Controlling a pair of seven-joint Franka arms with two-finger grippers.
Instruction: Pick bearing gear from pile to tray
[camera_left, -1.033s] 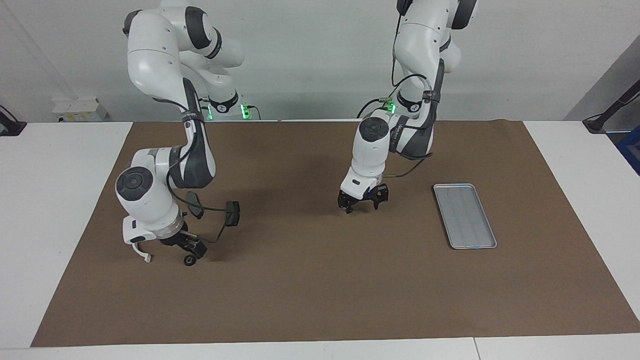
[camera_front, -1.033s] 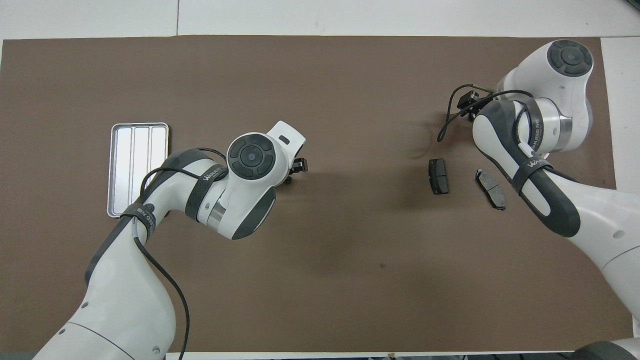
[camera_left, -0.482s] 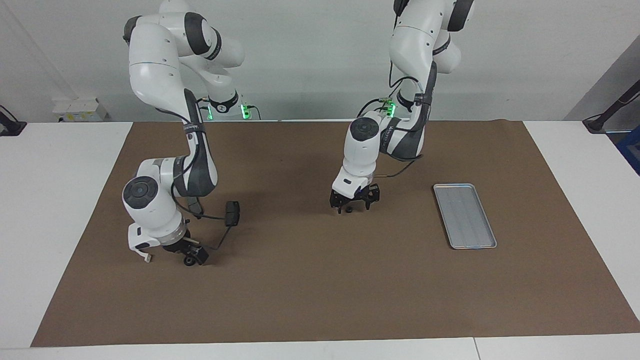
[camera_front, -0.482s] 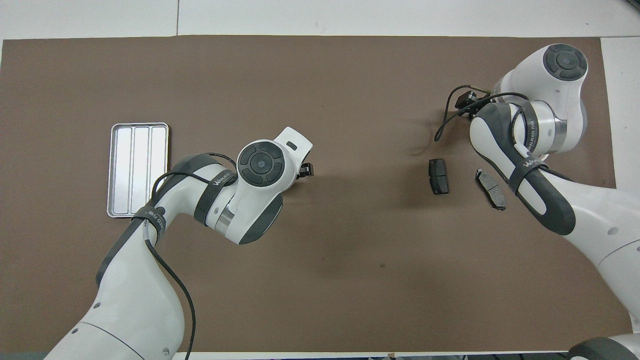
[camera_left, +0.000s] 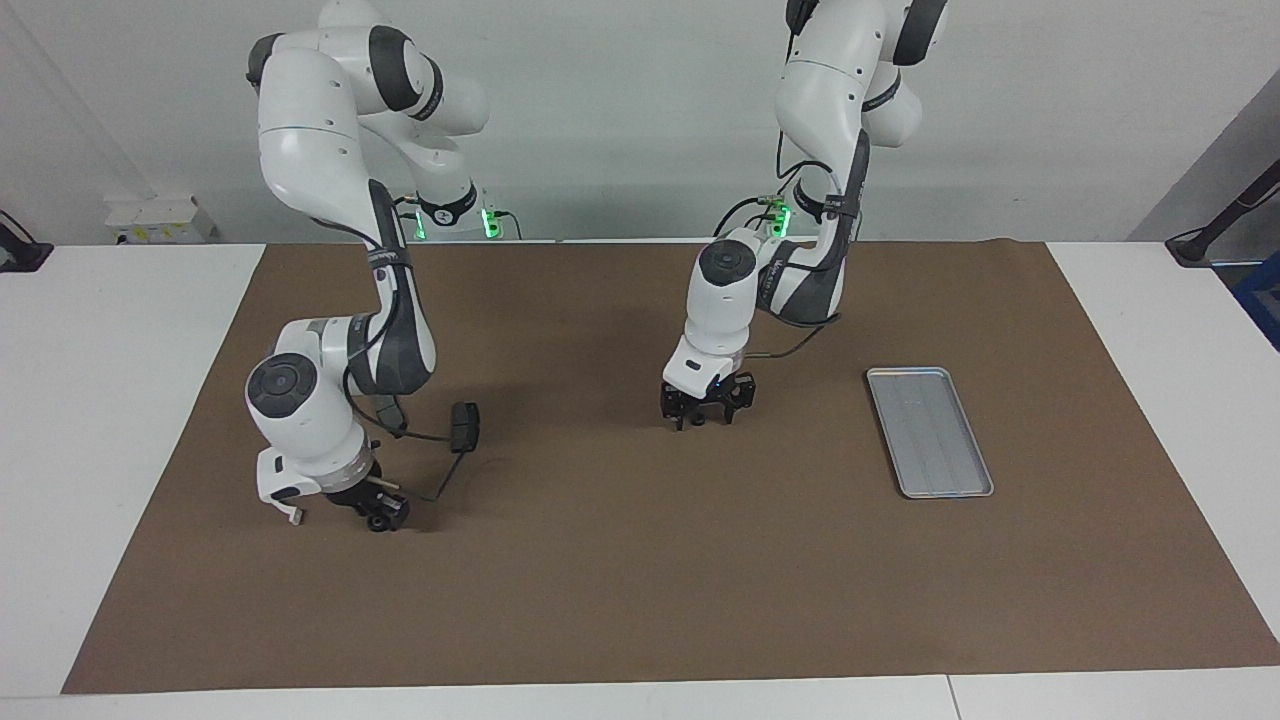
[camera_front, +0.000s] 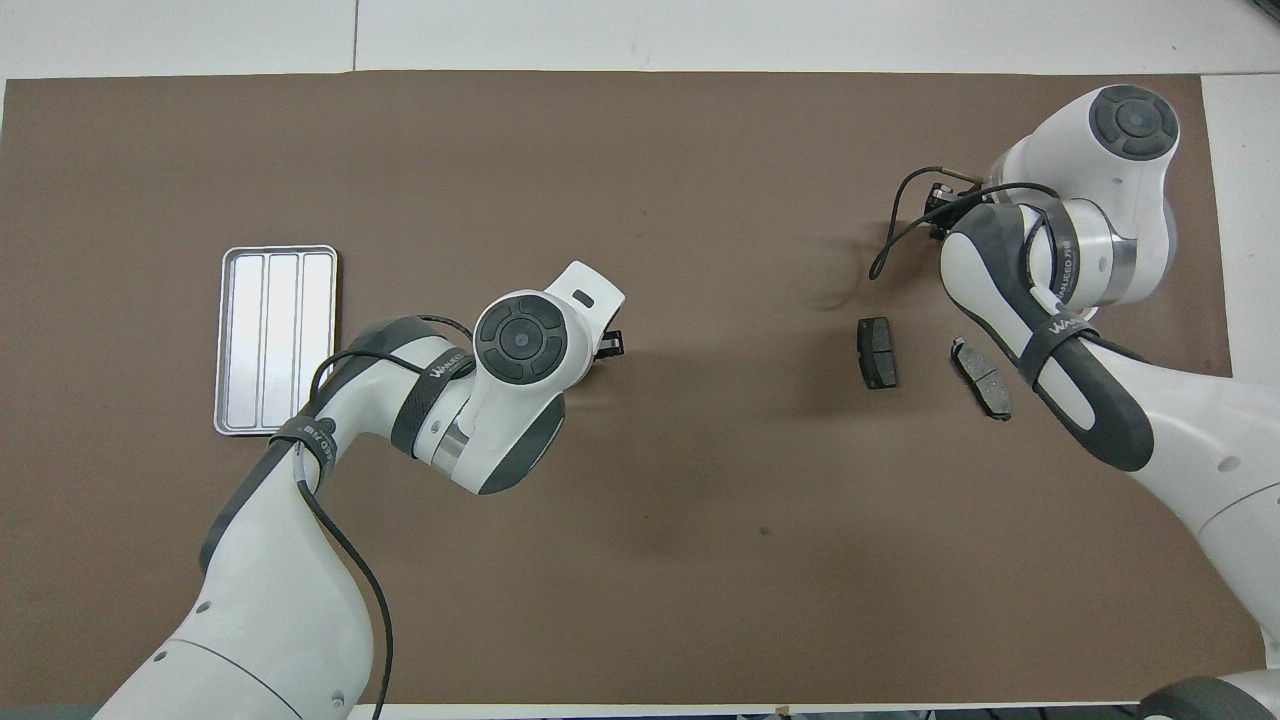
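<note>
The silver ribbed tray (camera_left: 930, 432) (camera_front: 276, 340) lies toward the left arm's end of the mat. My left gripper (camera_left: 703, 418) (camera_front: 607, 343) is down at the mat near the middle, over a tiny black piece that it mostly hides. My right gripper (camera_left: 380, 517) (camera_front: 938, 200) is low at the pile toward the right arm's end, right at a small black round piece (camera_left: 378, 523). Two dark brake pads (camera_front: 877, 352) (camera_front: 982, 377) lie nearer to the robots than that gripper; one pad (camera_left: 463, 427) shows in the facing view.
A brown mat (camera_left: 640, 580) covers the table, with bare white table (camera_left: 110, 400) at each end. A thin black cable (camera_left: 440, 485) loops from the right arm beside the brake pad.
Both grippers have come down to the mat. The left one also shifted a little toward the right arm's end. The right one settled onto the black round piece.
</note>
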